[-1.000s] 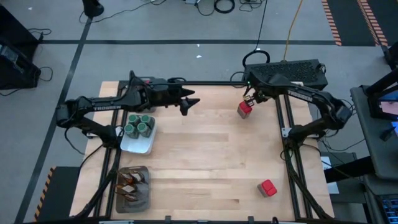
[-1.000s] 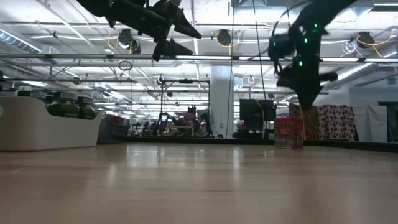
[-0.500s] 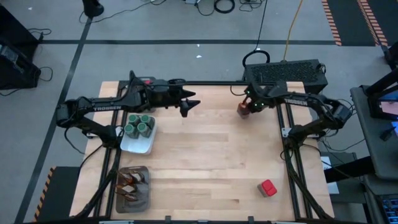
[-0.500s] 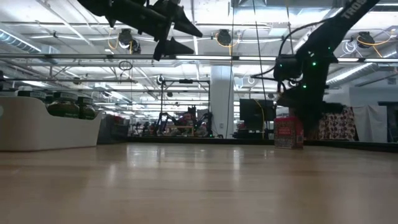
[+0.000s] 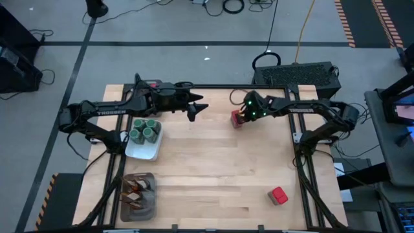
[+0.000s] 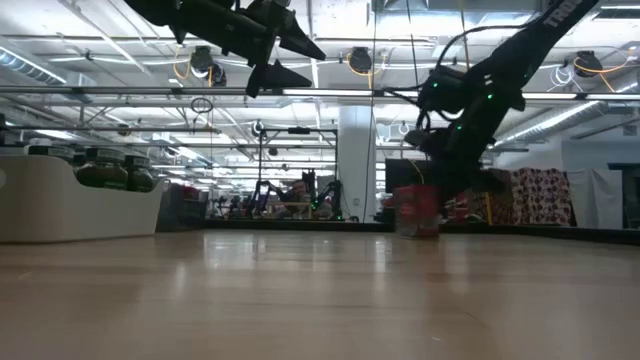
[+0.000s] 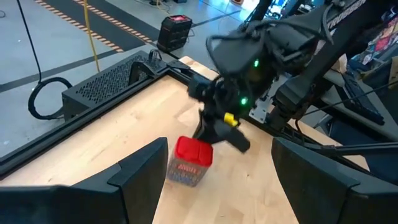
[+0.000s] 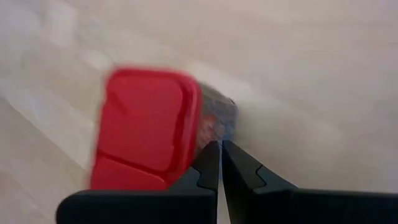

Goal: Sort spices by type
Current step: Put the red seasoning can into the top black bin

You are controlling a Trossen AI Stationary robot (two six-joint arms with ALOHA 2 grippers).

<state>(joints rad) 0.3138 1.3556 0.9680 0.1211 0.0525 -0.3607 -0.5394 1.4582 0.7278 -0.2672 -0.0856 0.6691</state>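
The right gripper (image 5: 242, 115) sits low at the far side of the table (image 5: 213, 175), its 2 fingers (image 8: 211, 163) pressed tight together with nothing between them, their tips touching the side of a red cube-like box (image 5: 237, 117). In the right wrist view that box (image 8: 149, 127) fills the space just ahead of the closed fingertips, its red lid facing the camera and a patterned side showing at the edge nearest the tips. The left wrist view shows the same box (image 7: 189, 160) standing on the wood with the right gripper (image 7: 214, 127) directly against it. The left gripper (image 5: 199, 109) hovers above the table's far left part, its fingers spread apart and holding nothing, well apart from the box. A 2nd red cube-like box (image 5: 279, 195) rests alone near the table's near right corner. On the left side, a white dish (image 5: 143, 149) holds several round jars with green lids (image 5: 145, 130), and nearer the front edge a grey mesh tray (image 5: 138, 206) holds brown-orange pointed sachets (image 5: 136, 189).
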